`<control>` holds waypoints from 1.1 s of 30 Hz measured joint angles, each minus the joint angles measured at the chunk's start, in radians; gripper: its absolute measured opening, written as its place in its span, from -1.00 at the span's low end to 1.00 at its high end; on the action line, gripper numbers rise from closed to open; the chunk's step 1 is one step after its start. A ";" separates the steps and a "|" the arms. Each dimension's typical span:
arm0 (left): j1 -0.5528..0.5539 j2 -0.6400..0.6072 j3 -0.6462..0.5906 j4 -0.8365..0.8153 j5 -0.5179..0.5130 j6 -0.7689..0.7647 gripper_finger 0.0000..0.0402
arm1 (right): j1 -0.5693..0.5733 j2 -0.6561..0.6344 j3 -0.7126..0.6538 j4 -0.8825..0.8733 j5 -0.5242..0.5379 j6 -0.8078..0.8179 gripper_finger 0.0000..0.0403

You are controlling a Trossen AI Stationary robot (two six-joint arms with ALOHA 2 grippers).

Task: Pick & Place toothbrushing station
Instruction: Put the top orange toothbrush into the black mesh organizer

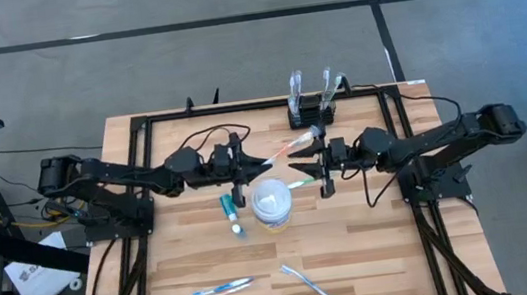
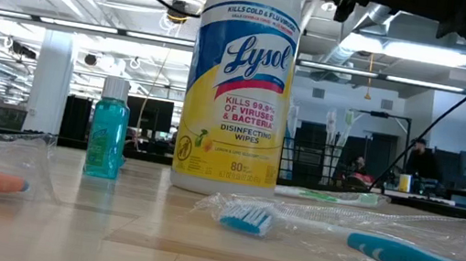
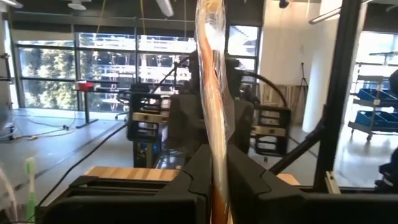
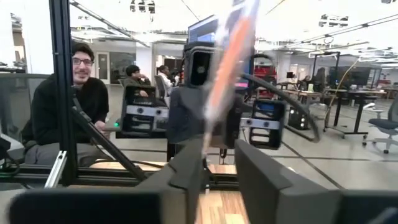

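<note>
Station (image 1: 312,113) stands at far edge, beyond right hand (image 1: 323,163)

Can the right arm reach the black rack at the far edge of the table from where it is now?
Probably yes: the black rack stands just beyond the right gripper, nothing between. But the wrapped orange toothbrush still lies between its opened fingers.

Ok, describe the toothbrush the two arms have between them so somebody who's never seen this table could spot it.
Start at the white wipes tub in the middle of the wooden table. Just beyond it, toward the black rack, the left gripper and right gripper face each other. The orange toothbrush in clear wrap spans them, off the table, unlike the blue and green ones lying flat.
</note>
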 joint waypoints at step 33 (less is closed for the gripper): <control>-0.016 -0.001 0.000 -0.007 0.000 0.000 -0.92 | -0.004 0.015 0.090 0.198 -0.002 -0.003 0.04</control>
